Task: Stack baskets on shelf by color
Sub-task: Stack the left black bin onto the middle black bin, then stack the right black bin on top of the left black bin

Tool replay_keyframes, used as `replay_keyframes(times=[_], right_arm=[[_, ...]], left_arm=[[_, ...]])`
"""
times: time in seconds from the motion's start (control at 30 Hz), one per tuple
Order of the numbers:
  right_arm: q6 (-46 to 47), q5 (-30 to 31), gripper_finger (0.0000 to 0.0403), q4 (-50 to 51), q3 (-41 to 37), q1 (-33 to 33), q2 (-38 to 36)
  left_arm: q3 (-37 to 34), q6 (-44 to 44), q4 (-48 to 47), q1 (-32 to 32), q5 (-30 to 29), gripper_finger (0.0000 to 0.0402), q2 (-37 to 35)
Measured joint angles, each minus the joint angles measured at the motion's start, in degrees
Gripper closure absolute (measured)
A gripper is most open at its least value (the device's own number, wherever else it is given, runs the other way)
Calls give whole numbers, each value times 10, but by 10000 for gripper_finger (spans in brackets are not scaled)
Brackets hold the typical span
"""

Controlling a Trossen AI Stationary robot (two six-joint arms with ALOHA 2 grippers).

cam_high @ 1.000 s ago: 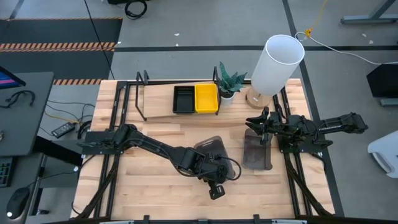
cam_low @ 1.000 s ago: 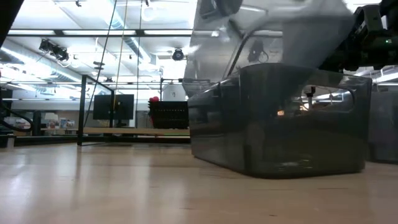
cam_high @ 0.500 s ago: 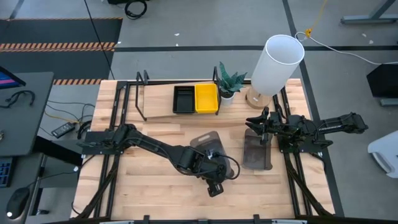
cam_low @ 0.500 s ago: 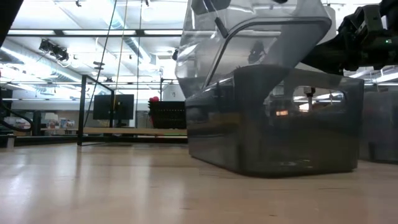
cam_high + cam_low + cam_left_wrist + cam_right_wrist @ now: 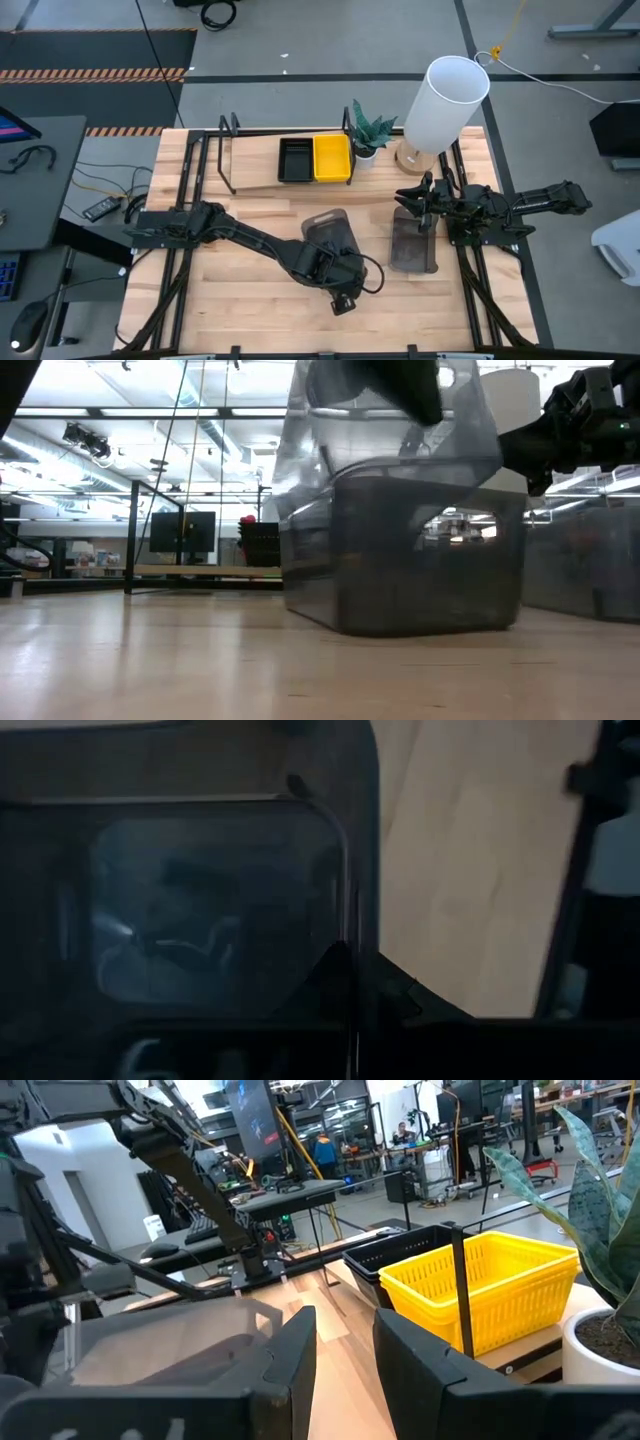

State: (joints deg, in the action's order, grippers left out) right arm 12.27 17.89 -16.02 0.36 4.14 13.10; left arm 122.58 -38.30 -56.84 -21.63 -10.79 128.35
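Note:
My left gripper (image 5: 340,297) is at the near end of a smoky grey basket (image 5: 326,232) in the table's middle and is shut on it. In the low view this basket (image 5: 380,420) sits tilted in a second grey basket (image 5: 400,570), whose bottom rests on the table. My right gripper (image 5: 413,195) is open and hovers over the far end of a third grey basket (image 5: 414,248), touching nothing. The shelf (image 5: 260,165) at the far edge carries a black basket (image 5: 295,160) and a yellow basket (image 5: 332,158) side by side. My left gripper holds the upper grey basket by its near end wall (image 5: 345,935), beside the handle cut-out. It comes slanting from the table's left side. The basket itself hides how the fingers close on the wall. The basket is tilted, its lower part inside the grey basket on the table.
A potted plant (image 5: 370,130) and a tall white lamp (image 5: 445,100) stand at the far right, next to the shelf's right posts. Bare wood lies to the left of the held baskets and along the near edge.
My left gripper has moved toward the table's left and a little toward the far edge, taking the tilted grey basket with it. The lower grey basket has slid leftward along the table and turned somewhat. The right arm has kept still.

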Motion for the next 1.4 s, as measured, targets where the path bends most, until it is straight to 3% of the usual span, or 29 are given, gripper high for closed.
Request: replay_keyframes(times=[0.27, 0.5, 0.83, 1.07, 1.3, 1.4], right_arm=[[0, 0, 294, -3, 0, 0, 1], [0, 0, 294, -7, 0, 0, 2], [0, 0, 294, -13, 0, 0, 4], [0, 0, 294, -15, 0, 0, 4], [0, 0, 294, -15, 0, 0, 4], [0, 0, 294, -15, 0, 0, 4]], left_arm=[[0, -1, -35, -2, -1, 396, 19], [0, 0, -55, -1, 41, 388, 35], [5, 1, -67, -1, 47, 284, 37], [79, 16, -88, 1, 50, 207, 32], [100, 74, -80, -5, 10, 177, 31], [100, 157, -81, -24, -75, 187, 31]])
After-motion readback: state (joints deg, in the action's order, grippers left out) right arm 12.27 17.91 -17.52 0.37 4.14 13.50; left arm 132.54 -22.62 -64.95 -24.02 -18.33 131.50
